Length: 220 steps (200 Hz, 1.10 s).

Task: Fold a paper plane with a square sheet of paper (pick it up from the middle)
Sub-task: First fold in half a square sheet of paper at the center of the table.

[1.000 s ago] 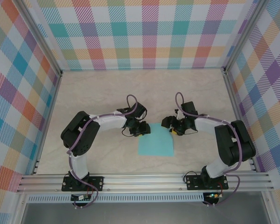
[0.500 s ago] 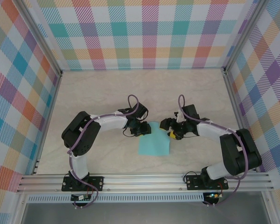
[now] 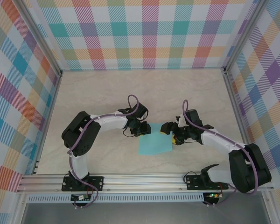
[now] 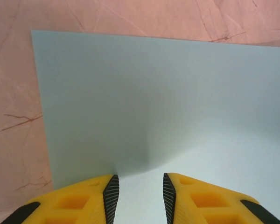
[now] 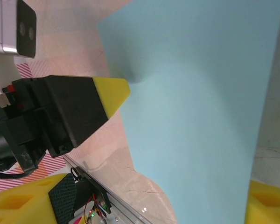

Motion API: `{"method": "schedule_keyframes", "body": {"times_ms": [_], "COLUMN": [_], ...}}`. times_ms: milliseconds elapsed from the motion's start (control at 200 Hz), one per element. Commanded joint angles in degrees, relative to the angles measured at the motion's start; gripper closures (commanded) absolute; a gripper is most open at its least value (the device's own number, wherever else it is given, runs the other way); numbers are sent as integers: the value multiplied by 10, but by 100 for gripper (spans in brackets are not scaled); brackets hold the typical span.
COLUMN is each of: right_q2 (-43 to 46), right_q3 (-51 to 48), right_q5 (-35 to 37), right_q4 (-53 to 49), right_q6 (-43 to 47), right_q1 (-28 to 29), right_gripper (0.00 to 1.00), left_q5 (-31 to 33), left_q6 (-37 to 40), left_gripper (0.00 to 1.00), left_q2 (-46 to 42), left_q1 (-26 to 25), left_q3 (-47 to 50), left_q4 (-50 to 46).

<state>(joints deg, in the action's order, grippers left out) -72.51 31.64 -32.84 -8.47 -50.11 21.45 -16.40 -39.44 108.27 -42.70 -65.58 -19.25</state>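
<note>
The square sheet of paper (image 3: pixel 154 144) is turquoise and lies partly on the table between the two arms. My left gripper (image 3: pixel 143 129) stands over its far left corner. In the left wrist view its jaws (image 4: pixel 140 196) are a narrow gap apart, with the flat sheet (image 4: pixel 154 93) showing between the pads. My right gripper (image 3: pixel 174 135) is at the sheet's right edge, its jaws (image 5: pixel 163 205) spread wide. The sheet (image 5: pixel 200 93) runs between its fingers, and the left gripper's yellow fingertip (image 5: pixel 114 93) touches the paper there. No paper plane shape is visible; the sheet looks unfolded.
The beige marbled table (image 3: pixel 130 88) has checkered walls on three sides. An aluminium rail (image 3: pixel 144 182) with both arm bases runs along the near edge, close below the sheet.
The right arm has swung its elbow out and down to the right, and its gripper has slid slightly nearer along the sheet's right edge. The sheet's right side now bends up off the table. The left arm has stayed put.
</note>
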Motion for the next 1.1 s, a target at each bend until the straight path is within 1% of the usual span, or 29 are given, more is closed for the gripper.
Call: {"method": "schedule_keyframes", "body": {"times_ms": [0, 135, 260, 290, 420, 545, 705, 820, 980, 1095], "right_q2": [-6, -8, 9, 9, 3, -1, -11, -18, -20, -24], "right_q3": [35, 37, 30, 31, 26, 23, 27, 30, 32, 34], "right_q5": [5, -21, -31, -34, -44, -46, -57, -60, -70, -77], "right_q4": [-16, 16, 41, 44, 70, 92, 107, 114, 128, 133], "right_q6": [24, 29, 27, 27, 20, 11, 11, 17, 24, 27], "right_q1": [3, 5, 9, 9, 10, 12, 19, 23, 32, 36], "right_gripper": [27, 28, 23, 22, 20, 17, 15, 12, 8, 3], "left_q5": [5, 1, -17, -25, -46, -60, -68, -78, -97, -106], "left_q6": [1, -6, -31, -40, -76, -109, -131, -144, -181, -188], "left_gripper": [63, 59, 54, 53, 48, 46, 35, 34, 31, 30], "left_q2": [-2, -32, -46, -48, -62, -82, -106, -99, -99, -99], "left_q1": [-12, -12, -12, -12, -12, -12, -11, -10, -3, -1], "left_q3": [22, 22, 22, 23, 40, 64, 93, 91, 107, 109], "left_q4": [5, 14, 29, 54, 94, 133, 174, 193, 256, 269]}}
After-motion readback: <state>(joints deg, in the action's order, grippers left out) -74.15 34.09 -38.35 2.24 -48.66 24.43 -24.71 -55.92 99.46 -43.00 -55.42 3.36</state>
